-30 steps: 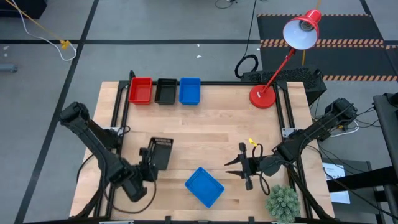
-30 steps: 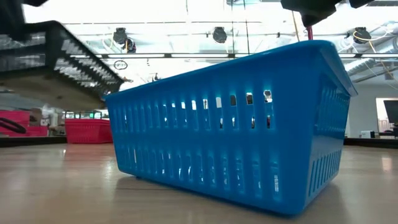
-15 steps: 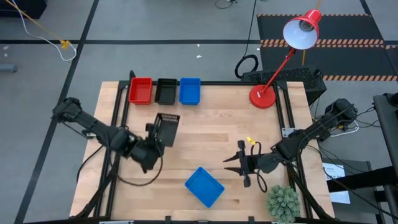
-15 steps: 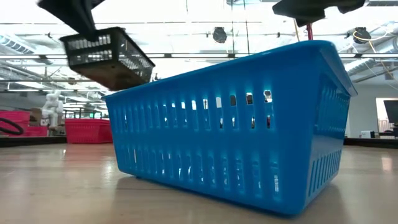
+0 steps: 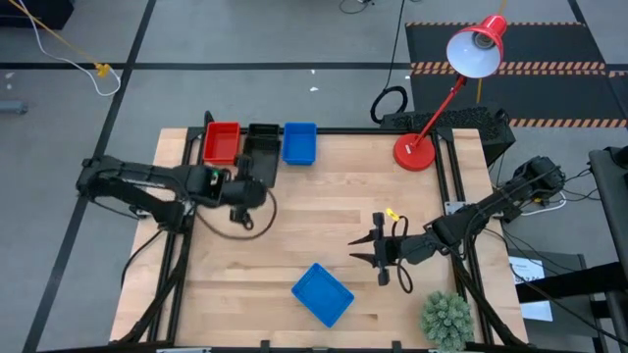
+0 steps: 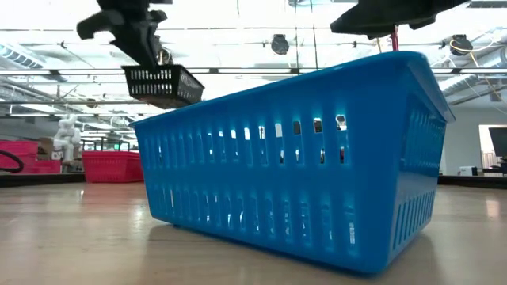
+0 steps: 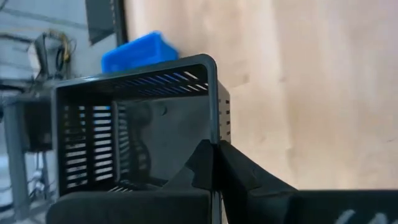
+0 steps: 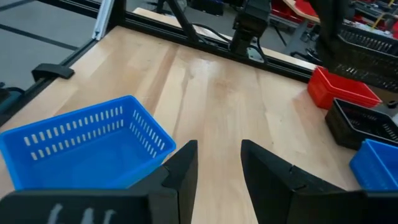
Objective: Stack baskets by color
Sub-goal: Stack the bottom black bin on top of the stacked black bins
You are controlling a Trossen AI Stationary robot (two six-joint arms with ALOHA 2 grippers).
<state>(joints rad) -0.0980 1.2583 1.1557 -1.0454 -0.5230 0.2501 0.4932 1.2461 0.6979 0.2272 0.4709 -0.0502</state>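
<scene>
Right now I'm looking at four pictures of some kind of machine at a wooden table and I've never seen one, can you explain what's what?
It is a robot with two dark arms, each ending in a two-finger gripper. One camera looks down from above, one sits at table height, and one rides on each wrist. The left gripper is shut on a black basket, carried in the air over the black stack at the table's far edge, between a red stack and a blue stack. The right gripper hangs open above the wood, holding nothing. One loose blue basket lies near the front edge. A red lamp stands in the far corner.
</scene>
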